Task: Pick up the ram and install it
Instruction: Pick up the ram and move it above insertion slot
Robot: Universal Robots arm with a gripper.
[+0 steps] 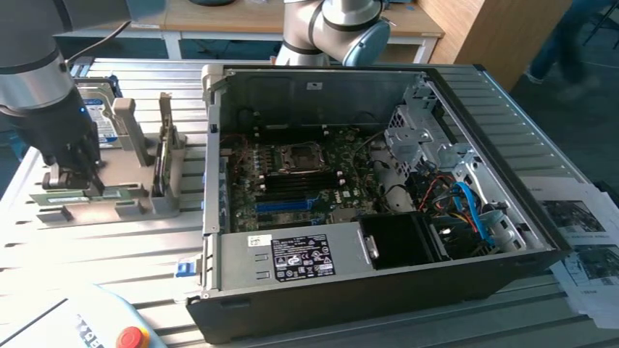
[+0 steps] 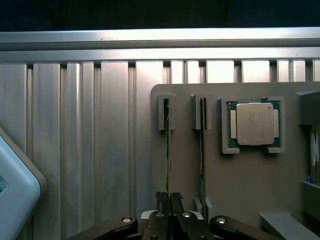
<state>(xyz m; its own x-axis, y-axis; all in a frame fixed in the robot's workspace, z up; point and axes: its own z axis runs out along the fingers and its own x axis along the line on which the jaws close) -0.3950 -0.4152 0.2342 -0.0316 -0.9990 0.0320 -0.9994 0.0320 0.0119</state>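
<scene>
The ram (image 2: pixel 168 145) is a thin green stick held on edge just above its slot in the grey holder (image 2: pixel 240 185). My gripper (image 2: pixel 168 197) is shut on its upper edge near the middle, with a dark finger on each side. In the exterior view the gripper (image 1: pixel 72 181) reaches straight down onto the ram (image 1: pixel 111 193) at the holder (image 1: pixel 145 206), on that view's left. The stick is lifted out of its slot. An open computer case (image 1: pixel 387 290) lies in the middle of the table, its motherboard (image 1: pixel 290 177) and blue slots (image 1: pixel 285 205) exposed.
A second stick (image 2: pixel 202 150) stands in the neighbouring slot, and a processor chip (image 2: pixel 252 124) lies in a recess beside it. A silver hard drive (image 1: pixel 97 119) stands behind the holder. A control pendant (image 1: pixel 87 326) lies near the table's front edge. Papers (image 1: pixel 580 225) lie at the exterior view's right.
</scene>
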